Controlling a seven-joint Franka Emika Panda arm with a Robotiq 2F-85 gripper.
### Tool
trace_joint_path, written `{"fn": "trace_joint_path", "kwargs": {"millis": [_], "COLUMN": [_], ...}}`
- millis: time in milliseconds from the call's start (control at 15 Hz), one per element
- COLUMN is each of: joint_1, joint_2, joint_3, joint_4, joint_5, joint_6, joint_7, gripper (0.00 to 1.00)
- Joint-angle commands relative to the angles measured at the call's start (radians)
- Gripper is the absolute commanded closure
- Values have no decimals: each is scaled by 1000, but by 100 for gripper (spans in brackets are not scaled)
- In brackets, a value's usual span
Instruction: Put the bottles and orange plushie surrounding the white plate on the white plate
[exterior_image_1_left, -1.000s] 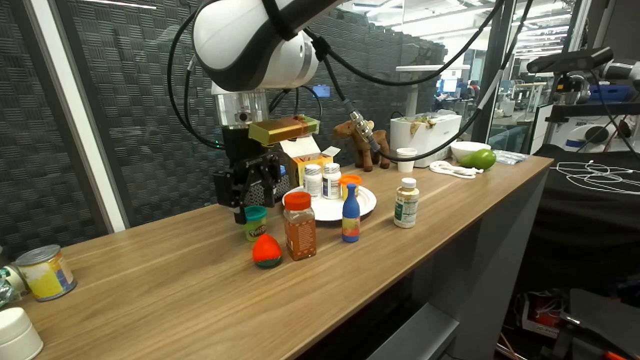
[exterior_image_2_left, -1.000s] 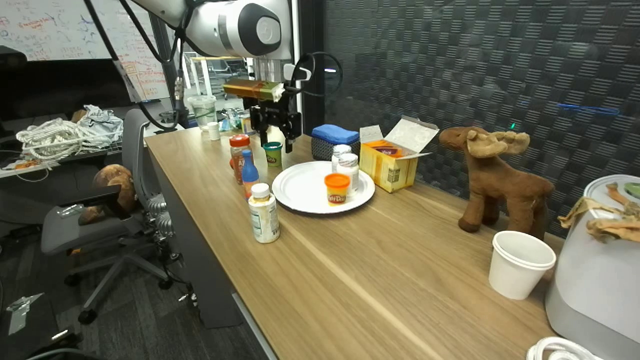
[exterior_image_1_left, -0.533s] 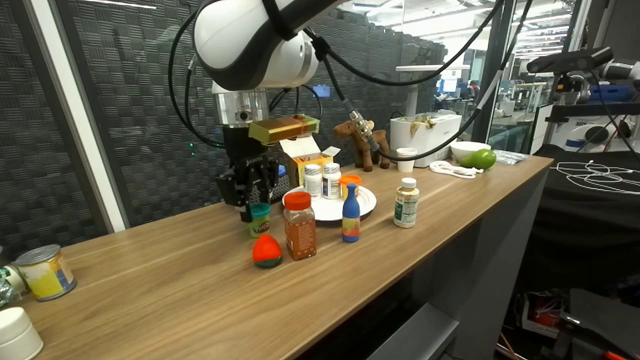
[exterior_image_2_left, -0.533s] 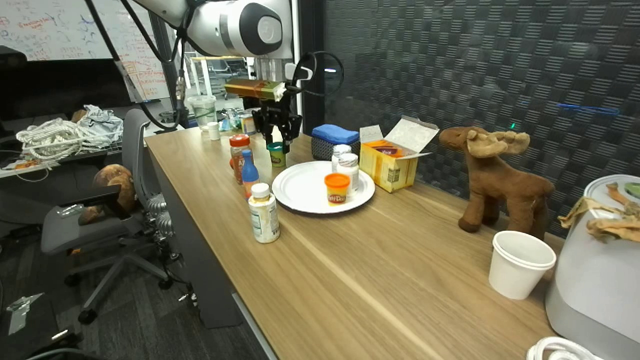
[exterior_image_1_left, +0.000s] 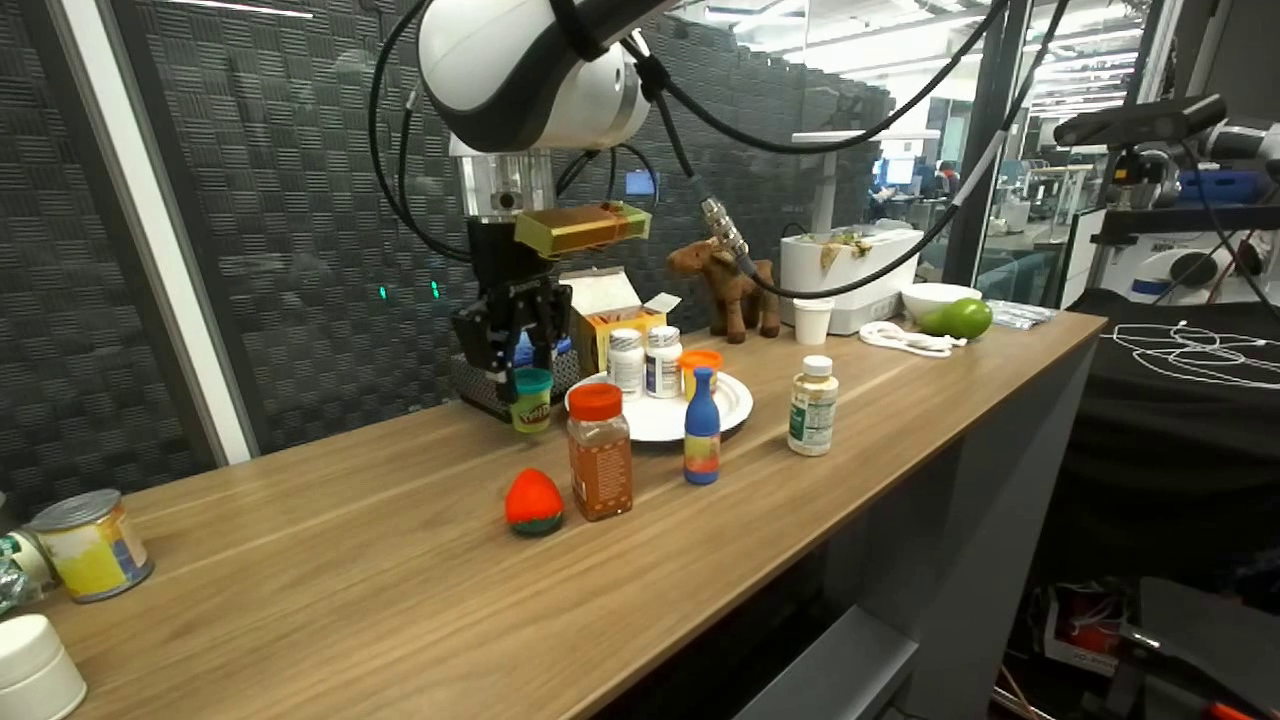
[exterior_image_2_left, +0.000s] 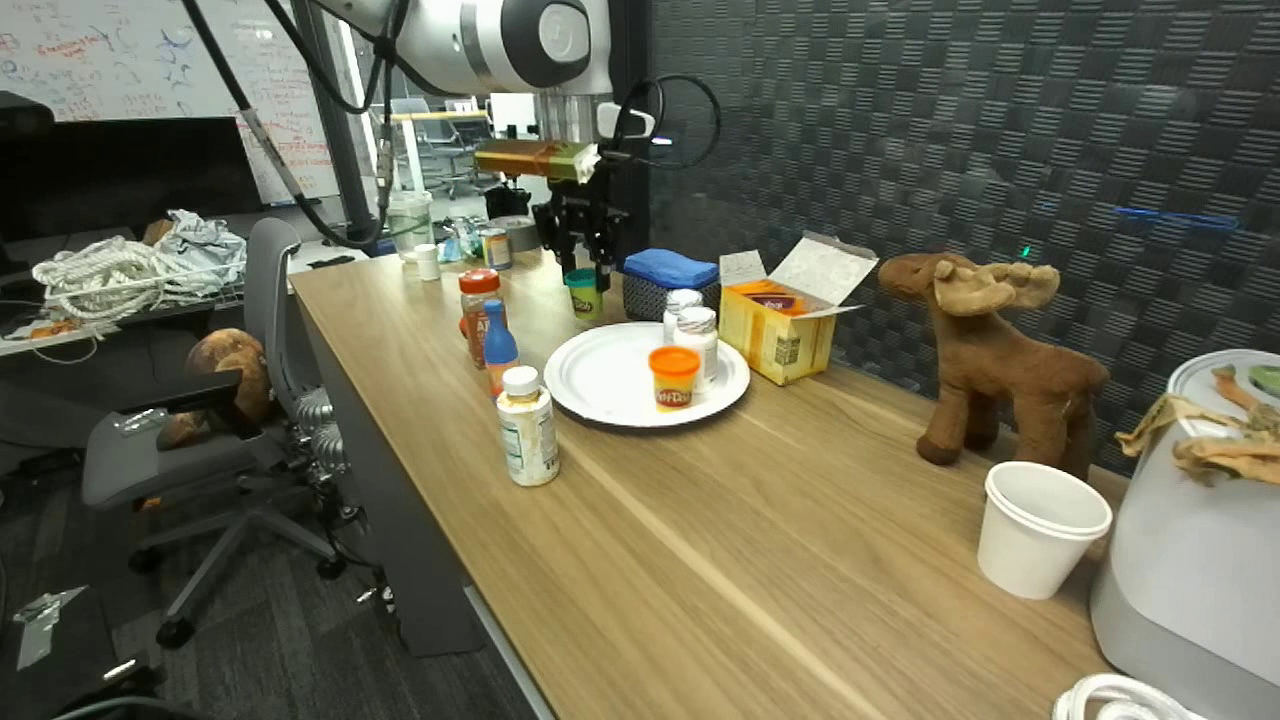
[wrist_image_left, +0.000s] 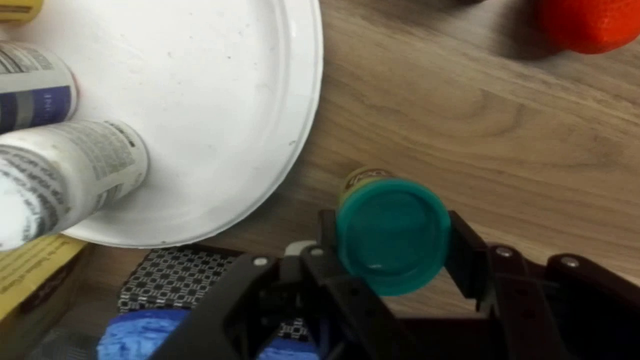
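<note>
Wrist view: jaws of the black two-fingered gripper (wrist_image_left: 394, 237) are parted only by the width of what sits between them, a small yellow-green plastic tub (wrist_image_left: 393, 245) with a round teal lid; one finger bears on each side of the lid, so the tub is gripped. A flat white plate (wrist_image_left: 220, 125) lies to the left in this view, near the tub, a strip of wood-grain table (wrist_image_left: 480, 140) between. Part of a round orange-red plushie (wrist_image_left: 592, 22) shows in the upper right corner, well apart from the fingers. In an exterior view the jaws have the tub by its top, upright, seen against a black patterned container (exterior_image_1_left: 478, 385). The plushie sits on the table, apart from the jaws, just beside a red-lidded jar (exterior_image_1_left: 601, 465) with brown-red contents; a slim blue bottle (exterior_image_1_left: 702, 430) and a pale green-labelled bottle (exterior_image_1_left: 812, 410) stand upright farther along. In an exterior view two white bottles (exterior_image_2_left: 703, 345) and an orange-lidded yellow tub (exterior_image_2_left: 674, 385) stand on the plate; beyond it the fingers straddle the teal lid. The gripped tub's base is clear of the table. Only a sliver of the plushie shows, behind the jar.
</note>
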Motion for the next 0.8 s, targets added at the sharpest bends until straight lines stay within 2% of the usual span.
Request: {"fn": "trace_joint_path", "kwargs": {"millis": [0,400,733], "joint_1": [-21,-60,-73], "joint_2": [-25,-52,-61], "joint_3": [-14,-23,-29], "joint_4": [-1,-4,-24], "joint_5": [-4,5,2], "joint_6": [-3,33,19], "joint_7": [17,36,30], "gripper": [72,72,72]}}
